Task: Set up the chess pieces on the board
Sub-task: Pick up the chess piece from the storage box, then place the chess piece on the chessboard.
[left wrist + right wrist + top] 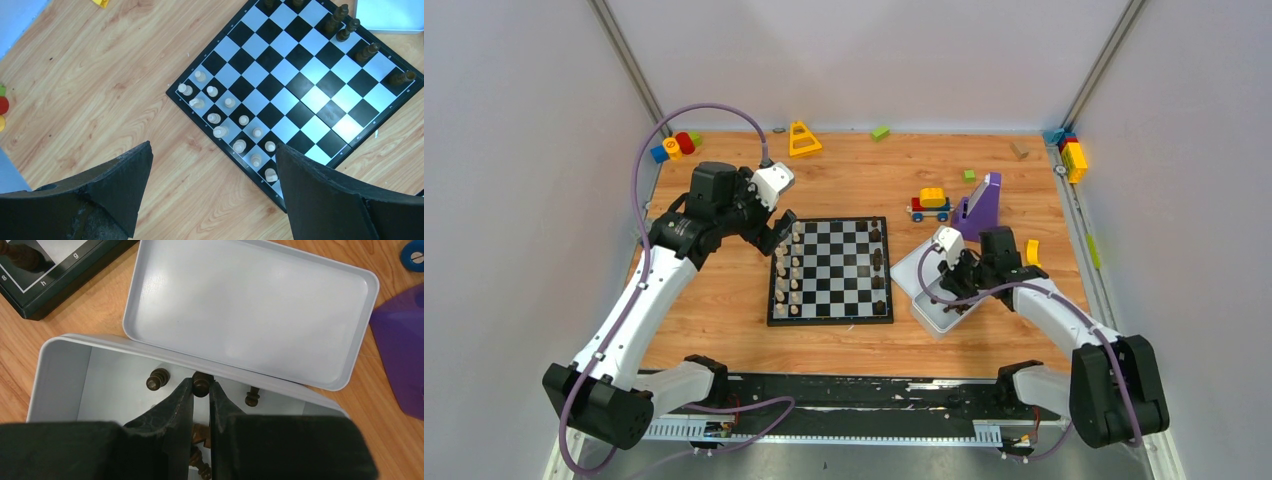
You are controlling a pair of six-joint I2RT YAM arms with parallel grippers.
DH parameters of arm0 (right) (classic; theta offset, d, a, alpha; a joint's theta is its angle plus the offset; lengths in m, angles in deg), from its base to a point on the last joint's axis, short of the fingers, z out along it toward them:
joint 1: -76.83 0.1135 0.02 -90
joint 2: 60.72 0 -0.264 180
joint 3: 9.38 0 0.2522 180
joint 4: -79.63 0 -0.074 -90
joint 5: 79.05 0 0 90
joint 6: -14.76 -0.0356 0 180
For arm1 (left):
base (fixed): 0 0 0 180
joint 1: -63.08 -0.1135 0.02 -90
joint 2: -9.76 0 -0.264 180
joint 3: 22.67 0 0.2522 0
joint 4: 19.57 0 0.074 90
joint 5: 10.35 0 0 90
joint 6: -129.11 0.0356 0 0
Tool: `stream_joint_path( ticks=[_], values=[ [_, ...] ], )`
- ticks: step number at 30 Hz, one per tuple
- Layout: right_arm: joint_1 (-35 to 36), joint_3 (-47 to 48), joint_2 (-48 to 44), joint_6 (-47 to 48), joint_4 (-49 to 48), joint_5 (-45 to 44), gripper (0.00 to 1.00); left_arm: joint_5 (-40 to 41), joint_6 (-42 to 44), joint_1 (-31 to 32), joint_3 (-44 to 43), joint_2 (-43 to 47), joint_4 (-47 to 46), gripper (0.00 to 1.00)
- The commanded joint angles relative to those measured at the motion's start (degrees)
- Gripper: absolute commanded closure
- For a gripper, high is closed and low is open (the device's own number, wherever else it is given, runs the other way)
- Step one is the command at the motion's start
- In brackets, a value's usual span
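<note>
Chess pieces of the pale cream set (229, 102) stand in two rows along the left edge of the board (834, 276). They are small, with round heads, each one on its own square. I see more than ten of them through the left wrist camera; a finger may hide some others. The dark brown chess pieces (345, 22) stand along the opposite edge, only a few, with free squares between them.

The board has black and light grey checks and a thin black rim. It lies flat in the middle of the table (724, 300), between my two arms.

My right gripper (201, 386) is down inside the white tray (60, 375), which sits just to the right of the board. Its jaws are pinched on the round head of one dark piece (202, 381). Two loose dark pieces (158, 379) lie near it on the tray floor. The tray lid (250, 305) lies hollow side up and overlaps the far wall of the tray.

My left gripper (779, 232) hangs over the far left corner of the board. Its jaws are spread wide and hold nothing.

The table is of light wood grain, and pale grey walls close it on three sides. Toys lie at the far side: a yellow triangular block (803, 139), a green block (880, 132), a toy car (930, 205) and a purple piece (979, 205).
</note>
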Motion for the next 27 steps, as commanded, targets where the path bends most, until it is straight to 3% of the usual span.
stream_joint_path(
  ticks=[1,10,15,20,27],
  values=[
    [-0.45,3.16,-3.35,3.45,5.62,-0.97,1.00,-0.17,0.82,-0.33,-0.21,1.16,-1.43,0.00],
    [0.72,14.12,-7.01,3.29,20.92,6.39,1.00,-0.05,-1.03,-0.33,-0.80,1.11,-1.93,0.00],
    [8.44,18.68,-5.05,-1.02,20.71,6.13,1.00,0.59,-2.21,-0.33,-1.41,1.05,-1.94,0.00],
    [16.53,24.22,2.24,-5.10,16.15,2.10,1.00,2.99,-3.87,-0.40,-1.61,1.39,-2.64,0.00],
    [20.99,38.82,18.54,-9.34,13.12,-2.83,1.00,5.33,-5.05,-1.26,-1.65,2.11,-3.17,0.00]
  ],
)
